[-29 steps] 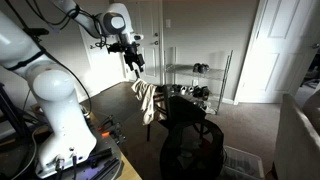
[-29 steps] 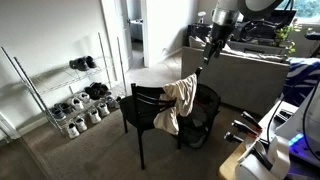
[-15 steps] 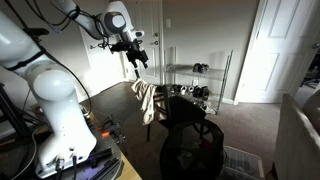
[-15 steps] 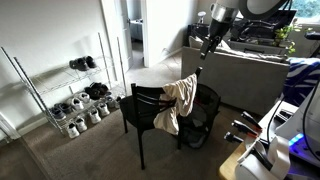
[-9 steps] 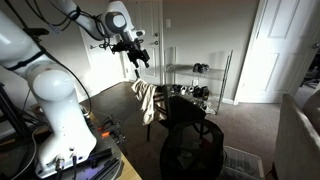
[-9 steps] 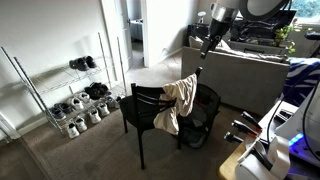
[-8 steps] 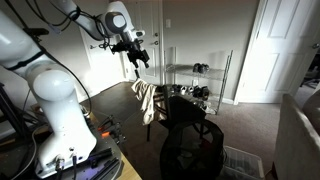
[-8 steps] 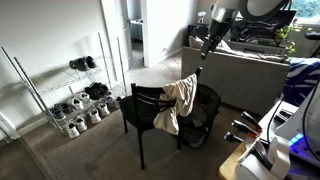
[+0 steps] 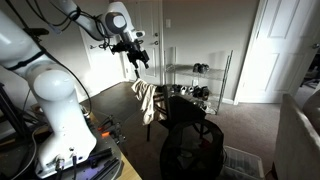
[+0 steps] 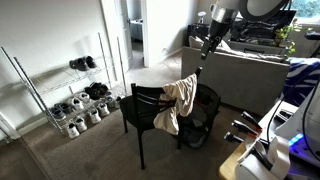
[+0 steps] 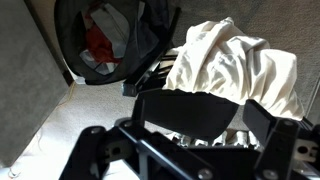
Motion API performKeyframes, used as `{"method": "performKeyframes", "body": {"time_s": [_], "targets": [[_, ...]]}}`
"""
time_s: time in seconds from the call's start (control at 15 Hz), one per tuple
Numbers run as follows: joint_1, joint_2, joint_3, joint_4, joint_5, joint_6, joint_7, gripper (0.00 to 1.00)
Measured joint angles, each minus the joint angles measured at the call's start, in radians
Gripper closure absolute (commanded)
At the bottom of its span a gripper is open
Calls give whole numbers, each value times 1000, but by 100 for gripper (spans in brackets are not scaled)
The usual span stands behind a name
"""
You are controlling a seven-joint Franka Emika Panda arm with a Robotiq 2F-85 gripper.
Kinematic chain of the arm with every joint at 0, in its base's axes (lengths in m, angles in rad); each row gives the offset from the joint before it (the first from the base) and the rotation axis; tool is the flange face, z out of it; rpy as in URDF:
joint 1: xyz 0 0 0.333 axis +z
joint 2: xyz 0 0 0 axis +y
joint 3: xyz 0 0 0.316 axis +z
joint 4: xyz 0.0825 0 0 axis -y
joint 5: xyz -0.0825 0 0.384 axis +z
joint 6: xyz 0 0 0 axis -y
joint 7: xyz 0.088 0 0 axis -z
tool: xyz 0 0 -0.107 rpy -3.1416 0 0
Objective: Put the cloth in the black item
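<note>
The cloth (image 10: 178, 100), beige and off-white, hangs limp over the back of a dark chair (image 10: 146, 108); it also shows in an exterior view (image 9: 146, 98) and in the wrist view (image 11: 238, 58). The black item, a round mesh basket (image 9: 192, 148), stands right beside the chair; it also shows in an exterior view (image 10: 207, 115) and in the wrist view (image 11: 72, 40), with something red inside. My gripper (image 9: 135, 62) hangs in the air above the cloth, apart from it, also seen in an exterior view (image 10: 204, 50). In the wrist view the gripper (image 11: 205, 118) is open and empty.
A wire shelf rack (image 10: 60, 95) with shoes stands by the wall, also seen in an exterior view (image 9: 200, 78). A grey sofa (image 10: 250, 75) is behind the basket. White doors (image 9: 282, 50) stand at the back. The robot's base (image 9: 60, 120) is nearby.
The gripper has risen slightly above the cloth since the earliest frames and has held still for the last half second. The cloth has not moved.
</note>
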Motion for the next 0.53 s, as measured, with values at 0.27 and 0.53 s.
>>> {"method": "performKeyframes", "body": {"time_s": [0.27,0.53], "targets": [[0,0,0,0,0,0,0,0],[8,17,36,16,4,2,65,0]]}}
